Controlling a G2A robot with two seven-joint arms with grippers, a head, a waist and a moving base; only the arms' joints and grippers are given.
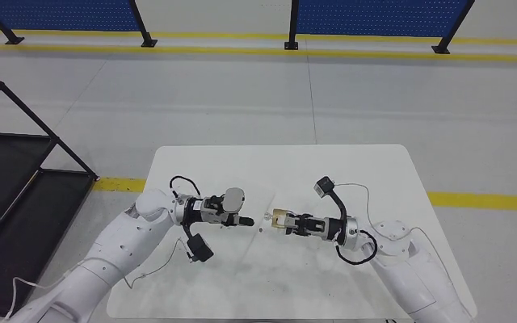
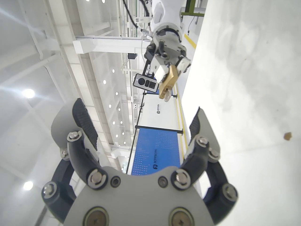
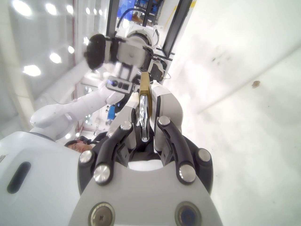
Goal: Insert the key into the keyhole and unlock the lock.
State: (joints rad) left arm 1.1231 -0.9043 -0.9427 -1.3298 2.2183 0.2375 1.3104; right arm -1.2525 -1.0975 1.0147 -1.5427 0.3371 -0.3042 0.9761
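I see right gripper (image 3: 145, 104) pinching brass padlock (image 2: 168, 81) above white table (image 1: 363, 169), key (image 2: 166, 97) at its free end, left gripper (image 2: 141, 121) spread wide, facing it

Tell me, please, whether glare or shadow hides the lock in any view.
Top view: even light, lock plainly lit. Left wrist view: ceiling lamps flare, clear of the lock. Right wrist view: lamps glint on its shackle.

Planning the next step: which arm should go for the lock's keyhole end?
Left, probably: left claw is open, empty, facing the lock; right claw is shut on it.
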